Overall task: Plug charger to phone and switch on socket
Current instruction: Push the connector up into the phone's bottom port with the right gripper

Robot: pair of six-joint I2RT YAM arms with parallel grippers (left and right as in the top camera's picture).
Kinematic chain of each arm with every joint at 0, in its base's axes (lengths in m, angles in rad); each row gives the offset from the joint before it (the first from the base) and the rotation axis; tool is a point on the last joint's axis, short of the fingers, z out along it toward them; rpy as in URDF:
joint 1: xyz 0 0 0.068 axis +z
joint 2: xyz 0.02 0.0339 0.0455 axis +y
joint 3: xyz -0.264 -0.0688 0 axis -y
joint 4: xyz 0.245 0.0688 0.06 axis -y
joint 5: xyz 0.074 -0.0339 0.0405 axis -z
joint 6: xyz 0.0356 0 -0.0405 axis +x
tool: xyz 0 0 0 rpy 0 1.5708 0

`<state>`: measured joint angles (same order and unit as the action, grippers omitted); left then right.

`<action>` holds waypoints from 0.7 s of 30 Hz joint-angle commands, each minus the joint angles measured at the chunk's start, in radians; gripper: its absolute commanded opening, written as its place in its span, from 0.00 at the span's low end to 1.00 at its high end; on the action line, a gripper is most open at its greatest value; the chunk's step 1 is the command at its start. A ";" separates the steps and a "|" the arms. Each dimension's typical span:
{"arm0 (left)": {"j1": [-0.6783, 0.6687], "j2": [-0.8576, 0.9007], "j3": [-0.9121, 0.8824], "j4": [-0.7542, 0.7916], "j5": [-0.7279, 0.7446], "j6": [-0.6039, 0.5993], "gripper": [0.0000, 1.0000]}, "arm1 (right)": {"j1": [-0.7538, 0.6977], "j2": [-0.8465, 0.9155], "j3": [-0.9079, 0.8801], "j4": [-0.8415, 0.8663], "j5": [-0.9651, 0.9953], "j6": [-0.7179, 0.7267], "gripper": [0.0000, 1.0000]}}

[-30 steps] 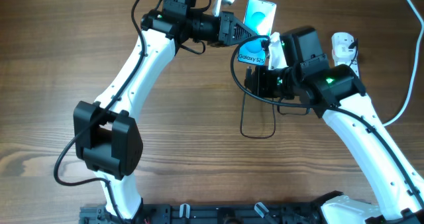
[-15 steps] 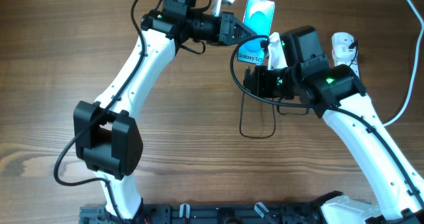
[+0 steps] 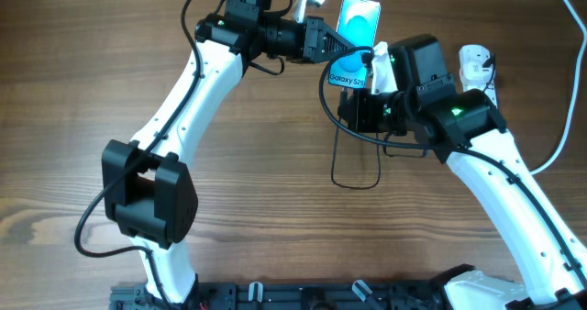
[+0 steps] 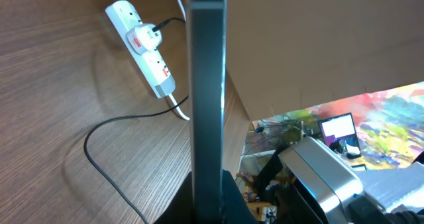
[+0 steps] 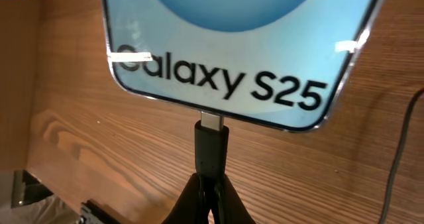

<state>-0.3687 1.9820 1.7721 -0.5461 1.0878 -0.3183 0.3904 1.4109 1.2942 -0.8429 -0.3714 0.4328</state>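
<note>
My left gripper [image 3: 341, 46] is shut on the phone [image 3: 359, 21] and holds it above the table, cyan screen up, with the white "Galaxy S25" strip [image 3: 347, 74] toward my right arm. In the left wrist view the phone [image 4: 207, 85] is edge-on between the shut fingers [image 4: 228, 197]. My right gripper [image 5: 211, 182] is shut on the charger's black connector [image 5: 211, 148]. Its metal tip [image 5: 212, 120] meets the phone's lower edge [image 5: 232, 85], with some metal showing. The thin black cable [image 3: 358, 168] hangs in a loop above the table. The white socket [image 3: 475, 64] lies at the far right.
The socket [image 4: 142, 48] has red markings and a plug in it, and the black cable [image 4: 109, 161] curves away from it over the wood. A thick white cord [image 3: 570, 81] runs down the table's right edge. Both arms crowd the far middle of the table.
</note>
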 commanded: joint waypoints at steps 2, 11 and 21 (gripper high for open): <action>0.000 -0.024 0.008 0.003 0.014 0.027 0.04 | 0.005 0.006 0.017 -0.003 0.035 -0.014 0.04; -0.001 -0.024 0.008 0.003 0.014 0.027 0.04 | 0.005 0.006 0.017 0.002 0.008 -0.013 0.05; -0.001 -0.024 0.008 0.003 0.014 0.027 0.04 | 0.005 0.006 0.017 0.005 0.004 -0.010 0.04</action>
<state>-0.3687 1.9820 1.7721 -0.5461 1.0847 -0.3180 0.3904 1.4109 1.2942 -0.8436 -0.3580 0.4332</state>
